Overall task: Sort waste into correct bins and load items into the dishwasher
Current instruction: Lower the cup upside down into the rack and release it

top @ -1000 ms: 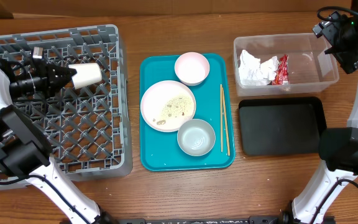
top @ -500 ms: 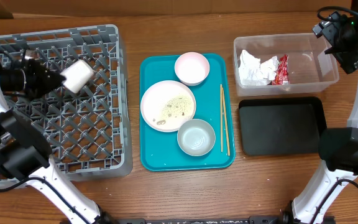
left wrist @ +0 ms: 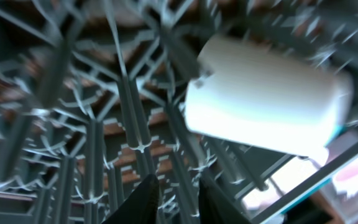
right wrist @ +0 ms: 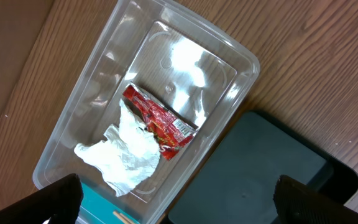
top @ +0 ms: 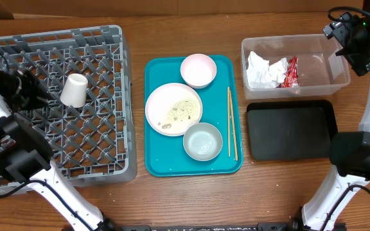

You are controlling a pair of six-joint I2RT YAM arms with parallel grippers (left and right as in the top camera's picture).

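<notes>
Cup [top: 74, 90], small and white, lies tipped over on the lattice floor of the grey dish rack [top: 124, 96], in its far-left part, with nothing gripping it. The left claw [left wrist: 178, 202] sits low in the rack just left of the cup and apart from it. Its two dark fingers stand a narrow gap apart with only the grid showing between them.

A teal tray [top: 156, 160] lies on the tabletop [top: 268, 192] right of the rack. On it, the pale pink bowl [top: 198, 69] is at the far end and the round plate [top: 159, 102] is in the middle. Whitish rice scraps [top: 182, 110] are spread over the plate. The grey bowl [top: 203, 141] is at the near end, just beside the plate. The wooden chopsticks [top: 232, 122] lie side by side along the tray's right edge.

The clear tub [top: 317, 67] stands at the far right, holding the crumpled napkin [top: 262, 69] in its left end and the red wrapper [top: 290, 72] just right of the napkin. The black tray [top: 291, 131] lies just nearer than the tub. The right claw [right wrist: 179, 208] hangs high over the tub's far-right corner, its fingers spread wide at the edges of its own view and holding nothing.
</notes>
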